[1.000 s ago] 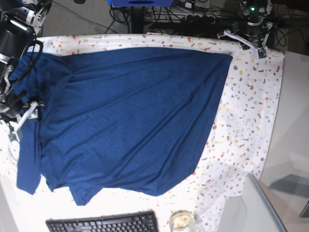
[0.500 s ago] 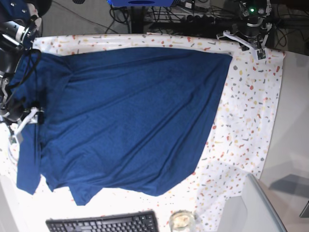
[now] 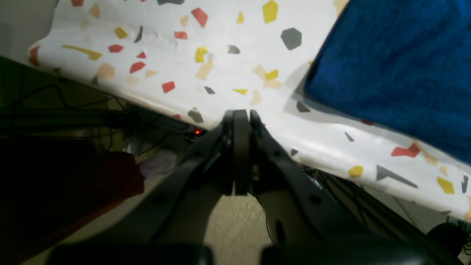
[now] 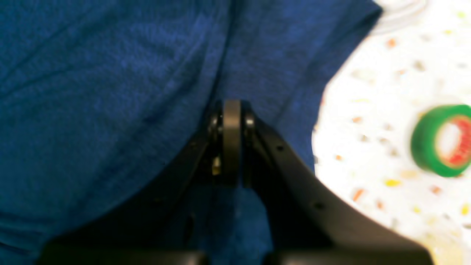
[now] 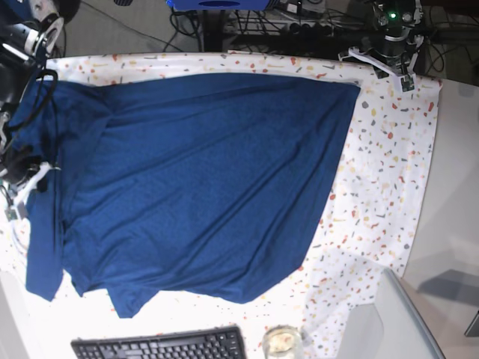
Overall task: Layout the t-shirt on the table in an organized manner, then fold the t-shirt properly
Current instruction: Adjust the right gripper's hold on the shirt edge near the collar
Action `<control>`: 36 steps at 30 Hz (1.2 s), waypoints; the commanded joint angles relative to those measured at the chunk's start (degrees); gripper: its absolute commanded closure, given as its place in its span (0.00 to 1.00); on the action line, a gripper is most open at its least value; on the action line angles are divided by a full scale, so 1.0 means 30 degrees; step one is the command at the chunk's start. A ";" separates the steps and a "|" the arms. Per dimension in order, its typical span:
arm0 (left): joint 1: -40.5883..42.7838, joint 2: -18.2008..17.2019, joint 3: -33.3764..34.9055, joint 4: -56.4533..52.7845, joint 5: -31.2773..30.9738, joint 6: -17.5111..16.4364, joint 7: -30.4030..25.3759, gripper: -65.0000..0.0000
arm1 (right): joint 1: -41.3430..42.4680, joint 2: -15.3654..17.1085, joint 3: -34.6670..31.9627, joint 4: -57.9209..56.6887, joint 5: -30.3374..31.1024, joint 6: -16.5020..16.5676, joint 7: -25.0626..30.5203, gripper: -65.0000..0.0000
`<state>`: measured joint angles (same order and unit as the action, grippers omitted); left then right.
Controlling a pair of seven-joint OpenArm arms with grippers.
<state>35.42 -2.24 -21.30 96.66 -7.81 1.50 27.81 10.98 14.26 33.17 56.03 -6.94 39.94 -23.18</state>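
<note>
I saw the right fingers pressed together over the t-shirt; left fingers pressed together, beyond its corner at the table edge.

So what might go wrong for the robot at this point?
1. The right gripper is shut over the t-shirt, but whether it pinched cloth is hard to tell; it may lift away empty.
2. Pulling may bunch the shirt's wrinkled end.
3. A green tape roll lies beside that shirt edge on the table; dragged cloth might knock it.
</note>
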 commanded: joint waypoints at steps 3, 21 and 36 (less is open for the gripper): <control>0.0164 -0.0118 -0.0094 0.0233 0.0011 0.0131 -0.0348 1.00 | 0.0398 -0.0138 -0.0023 0.0766 0.0218 0.0019 0.0474 0.85; 0.0164 -0.0118 -0.0094 0.0204 0.0011 0.0131 -0.0348 1.00 | 0.1892 -0.0080 -0.0082 -0.2105 0.0189 0.0019 0.0532 0.50; 0.0164 -0.0147 -0.0124 0.0204 0.0011 0.0131 -0.0348 1.00 | 0.1482 0.0506 -0.0082 -0.2076 0.0189 0.0019 0.0386 1.00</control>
<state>35.42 -2.26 -21.34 96.55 -7.81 1.48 27.81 14.06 14.46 32.73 48.62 -7.09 39.94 -23.31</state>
